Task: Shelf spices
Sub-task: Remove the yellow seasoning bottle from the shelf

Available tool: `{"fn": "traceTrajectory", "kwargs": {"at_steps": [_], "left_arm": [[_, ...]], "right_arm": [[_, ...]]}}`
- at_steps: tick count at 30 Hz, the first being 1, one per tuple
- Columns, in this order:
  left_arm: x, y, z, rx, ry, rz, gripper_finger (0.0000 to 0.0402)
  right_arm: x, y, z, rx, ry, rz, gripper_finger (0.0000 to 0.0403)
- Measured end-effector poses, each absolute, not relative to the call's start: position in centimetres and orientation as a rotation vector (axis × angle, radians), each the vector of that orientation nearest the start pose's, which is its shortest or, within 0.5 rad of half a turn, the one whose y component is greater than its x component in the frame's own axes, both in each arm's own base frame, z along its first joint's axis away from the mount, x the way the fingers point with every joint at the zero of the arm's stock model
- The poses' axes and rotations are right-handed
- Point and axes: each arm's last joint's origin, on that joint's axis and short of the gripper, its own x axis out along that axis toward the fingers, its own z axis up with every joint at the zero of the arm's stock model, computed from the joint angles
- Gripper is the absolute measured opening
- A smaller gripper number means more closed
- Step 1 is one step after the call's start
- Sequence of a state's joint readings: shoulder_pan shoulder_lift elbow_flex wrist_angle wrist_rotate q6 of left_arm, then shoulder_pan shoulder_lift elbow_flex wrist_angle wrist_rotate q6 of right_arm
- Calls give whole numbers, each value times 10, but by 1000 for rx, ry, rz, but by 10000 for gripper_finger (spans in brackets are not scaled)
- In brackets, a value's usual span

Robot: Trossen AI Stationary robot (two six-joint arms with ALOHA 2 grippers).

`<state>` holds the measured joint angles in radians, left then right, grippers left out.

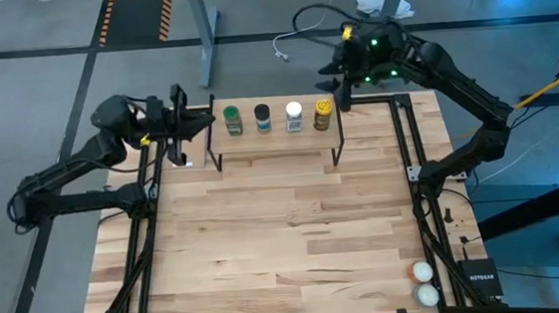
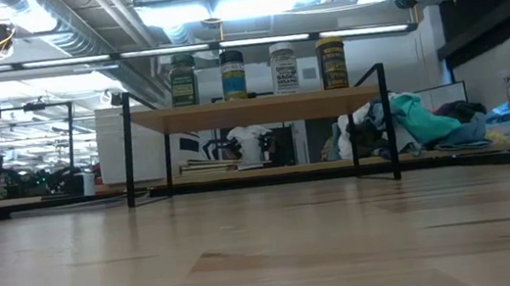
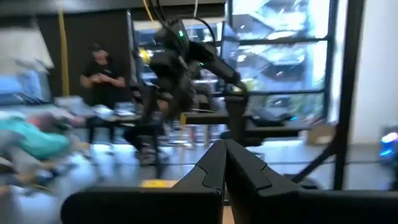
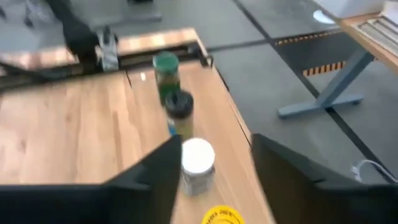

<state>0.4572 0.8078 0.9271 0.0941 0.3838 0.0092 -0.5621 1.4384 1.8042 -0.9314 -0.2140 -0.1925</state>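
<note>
High view: the four spice jars stand in a row on the shelf at the far side of the tabletop. From the left arm's side they run green-lidded jar, black-lidded jar, white-lidded jar, then the amber yellow-lidded jar. The right tool hangs just beyond the yellow-lidded jar's end of the row, close to it but apart from it. Its own wrist view shows the two dark fingers spread apart with nothing between them; the white-lidded jar sits ahead in the gap, and the yellow lid is cut off at the picture's edge. The left tool is beside the green-lidded jar's end of the shelf, past the black leg, not touching the jar. In the left wrist view its fingers meet in a closed point and grip nothing.

Low view: all four jars stand upright on the shelf board, evenly spaced, and only the right tool appears there, as a dark shape at the top edge. The jar labels are too small to read. The left wrist view is blurred; a person stands in the room behind, and the right arm shows as a dark shape. Two whitish balls lie at the tabletop's near corner on the right arm's side.
</note>
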Motion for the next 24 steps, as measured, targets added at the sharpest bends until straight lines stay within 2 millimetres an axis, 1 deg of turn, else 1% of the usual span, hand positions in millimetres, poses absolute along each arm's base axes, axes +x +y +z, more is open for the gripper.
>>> {"fn": "traceTrajectory", "kwargs": {"at_steps": [4, 6, 7, 8, 13, 17, 20, 24], "left_arm": [[147, 62, 414, 223, -147, 151, 3], [145, 63, 417, 288, -102, 205, 17], [144, 63, 416, 313, -76, 228, 28], [144, 64, 415, 337, -51, 250, 41], [146, 67, 406, 403, 58, 296, 120], [146, 67, 395, 420, 178, 291, 178], [146, 69, 388, 412, 259, 316, 199], [148, 71, 379, 377, 343, 332, 210]], "right_arm": [[242, -145, 447, -23, 646, -342, 316], [246, -148, 441, -46, 689, -370, 366], [248, -150, 438, -50, 708, -367, 382], [250, -151, 435, -52, 729, -367, 390], [261, -158, 421, -43, 796, -370, 369], [262, -160, 417, -48, 832, -376, 371], [259, -158, 413, -31, 878, -366, 382], [254, -154, 408, 15, 952, -342, 398]]}}
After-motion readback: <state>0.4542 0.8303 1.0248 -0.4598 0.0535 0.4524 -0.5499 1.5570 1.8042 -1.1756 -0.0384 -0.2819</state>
